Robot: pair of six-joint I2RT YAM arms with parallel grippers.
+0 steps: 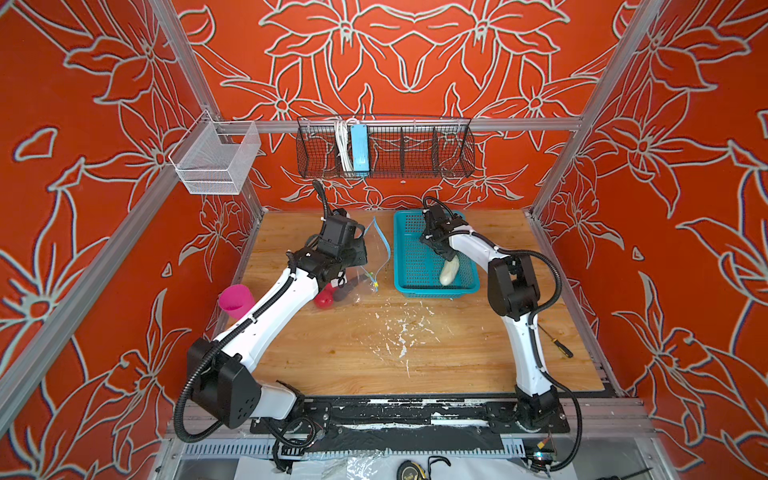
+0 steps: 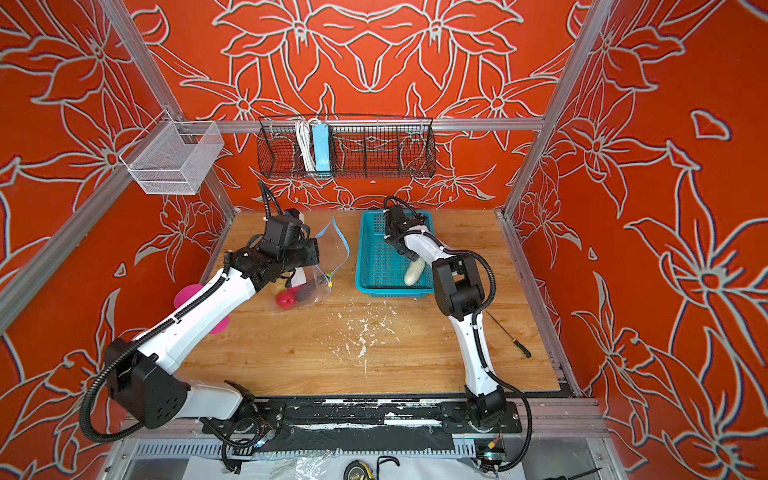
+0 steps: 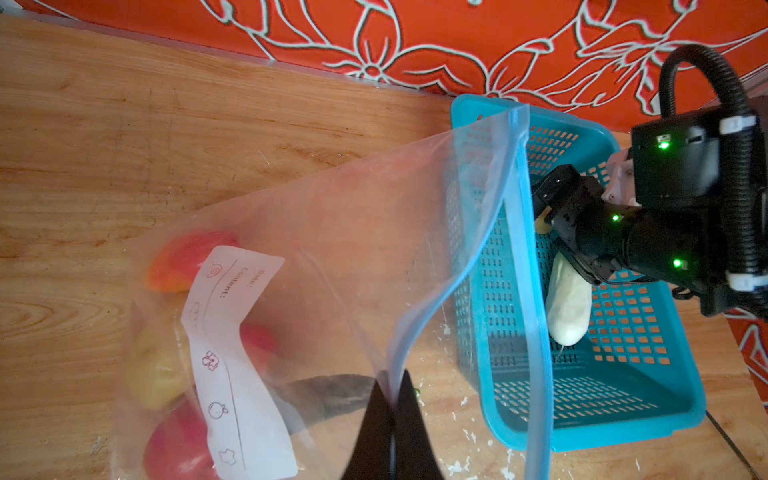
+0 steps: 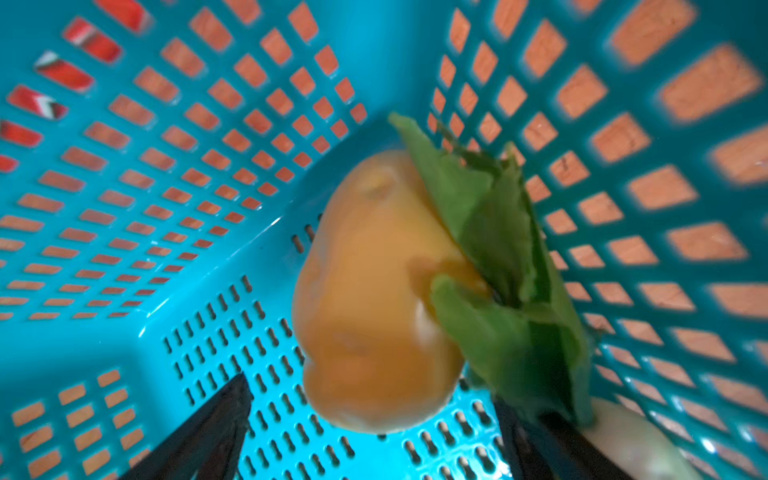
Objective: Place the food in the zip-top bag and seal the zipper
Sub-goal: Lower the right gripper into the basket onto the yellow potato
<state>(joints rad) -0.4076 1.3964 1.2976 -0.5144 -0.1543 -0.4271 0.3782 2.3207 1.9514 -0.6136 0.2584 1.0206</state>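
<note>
arms (image 1: 278, 313): white shells | joints (image 1: 511, 286): black | cable conduit (image 3: 737, 97): black, ribbed | LEDs (image 3: 663, 145): green
</note>
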